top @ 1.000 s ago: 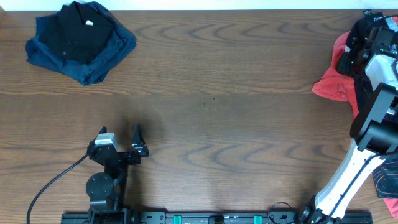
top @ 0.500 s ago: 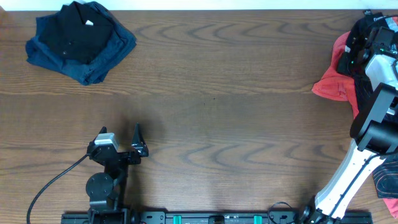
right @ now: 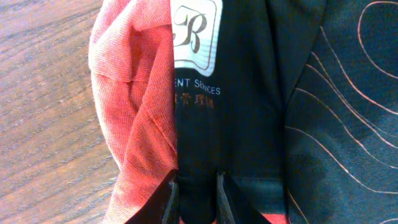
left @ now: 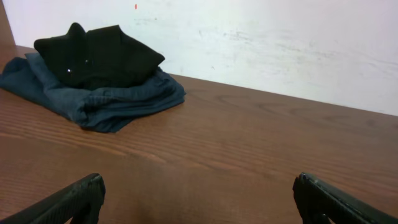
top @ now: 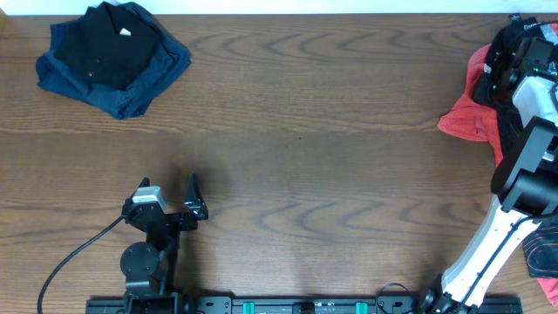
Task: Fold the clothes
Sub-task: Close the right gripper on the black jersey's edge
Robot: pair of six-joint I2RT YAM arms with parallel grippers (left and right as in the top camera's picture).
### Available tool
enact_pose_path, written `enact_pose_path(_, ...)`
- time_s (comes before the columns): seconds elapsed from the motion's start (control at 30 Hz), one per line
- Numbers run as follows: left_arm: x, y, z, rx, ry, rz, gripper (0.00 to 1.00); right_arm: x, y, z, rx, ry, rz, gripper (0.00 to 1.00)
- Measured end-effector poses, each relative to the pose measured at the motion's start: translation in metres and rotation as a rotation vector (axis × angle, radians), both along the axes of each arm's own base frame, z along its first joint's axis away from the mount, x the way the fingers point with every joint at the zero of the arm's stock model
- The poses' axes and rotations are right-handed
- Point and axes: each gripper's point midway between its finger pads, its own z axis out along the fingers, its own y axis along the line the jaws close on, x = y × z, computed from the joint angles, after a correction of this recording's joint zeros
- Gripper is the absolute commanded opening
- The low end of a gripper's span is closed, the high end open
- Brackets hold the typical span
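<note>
In the right wrist view the clothes, a shiny black jersey (right: 249, 124) with thin orange-red lines and a white logo patch, lie over a coral-red T-shirt (right: 134, 106). My right gripper (right: 196, 176) points down onto the jersey. Its jaws stand narrow, pinching a fold of the black fabric between them. From overhead the right arm (top: 523, 105) reaches to the table's far right edge. My left gripper (top: 195, 199) is held well above bare wood near the front left, wide open with nothing between its fingers (left: 74, 199).
A folded pile of plain black and navy garments (top: 113, 57) sits at the back left corner, also visible ahead of the left wrist (left: 99, 68). The coral-red T-shirt (top: 462, 118) spreads at the right edge. More cloth (top: 545, 257) lies off the front right.
The right wrist has stayed still over the heap at the far right. The left arm and the dark pile have not moved.
</note>
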Motion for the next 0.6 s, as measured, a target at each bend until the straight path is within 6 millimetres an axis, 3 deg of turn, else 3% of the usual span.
enact_pose_path(0.23,0.000,0.000,0.000,0.000,0.000,0.000,0.98,0.000,0.000,0.003,0.000,-0.005,-0.003,0.15)
enact_pose_path(0.43,0.000,0.000,0.000,0.000,0.000,0.000,0.98,0.002,-0.001,0.015,-0.005,-0.025,-0.008,0.01)
enact_pose_path(0.6,0.000,0.000,0.000,0.000,0.000,0.000,0.98,0.003,-0.001,0.021,-0.008,-0.036,-0.012,0.01)
